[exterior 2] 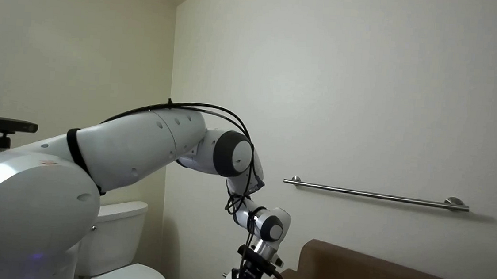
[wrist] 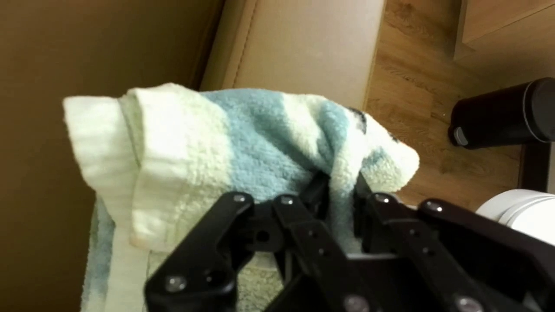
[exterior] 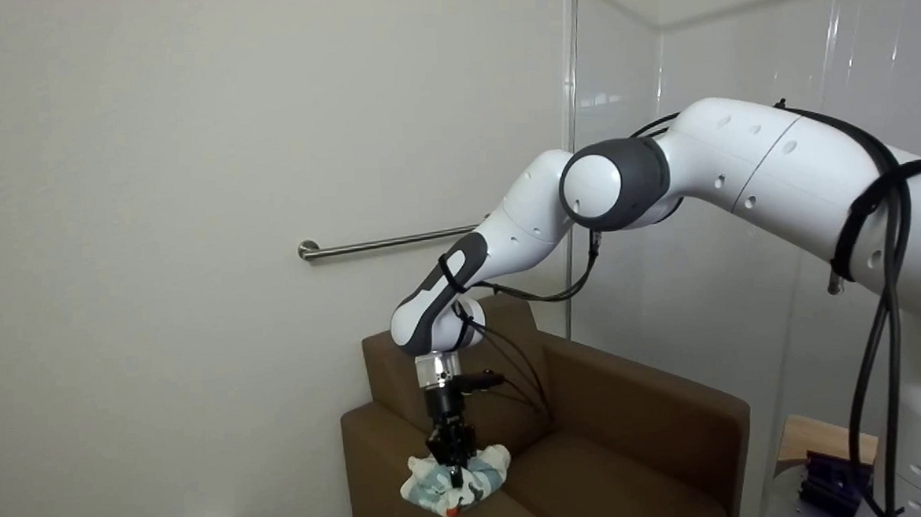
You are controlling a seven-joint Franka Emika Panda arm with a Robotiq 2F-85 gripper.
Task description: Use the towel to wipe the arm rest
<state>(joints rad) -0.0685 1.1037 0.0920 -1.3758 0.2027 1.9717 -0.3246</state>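
Across the arm rest (wrist: pixel 312 47), the towel (wrist: pixel 269 138) stretches lengthwise, narrowing toward the floor (wrist: pixel 409 99) side, pinched in the gripper's (wrist: pixel 341 195) jaws.

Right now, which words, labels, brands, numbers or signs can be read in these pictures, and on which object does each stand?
No text can be read in any view.
Towel: dark marks, too unclear to tell whether they are letters or pattern.
Robot arm: faint reddish mark, too blurred to make out.

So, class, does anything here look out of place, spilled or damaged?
Yes: the brown sofa below the metal wall rail seems odd, since the toilet suggests this is a bathroom. No spill or damage shows.
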